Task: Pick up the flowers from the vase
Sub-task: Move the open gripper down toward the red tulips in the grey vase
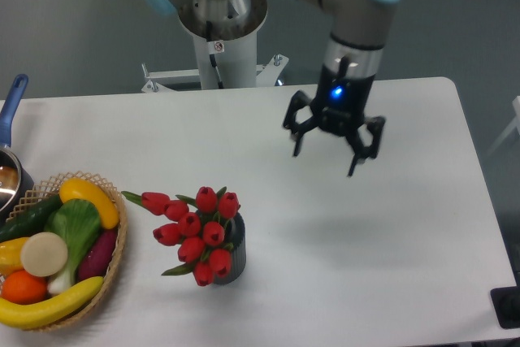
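right now the gripper hangs above the table with its two fingers spread wide and nothing between them; a blue light shows on its body. it sits well apart from the flowers, up and to the right of them in the camera view, over bare table top, and its faint shadow lies on the surface below it.

the flowers are a bunch of red tulip buds with green stems and leaves, standing in the vase, a small dark ribbed cylinder near the front of the table. the bunch spreads wider than the vase, and one bud leans far out toward the basket of fruit and vegetables just beside it. a blue-handled pot shows at the table's left edge.

judging by this, the step in hand is the approach: the bunch sits untouched in the vase and no grasp has begun. the next move probably calls for travelling across to a spot over the bunch, then lowering with the fingers either side of the gathered stems or heads, just above the vase's mouth. the closing should catch the bunch and not the rim, and the lift likely wants to go straight up so the vase stays put.
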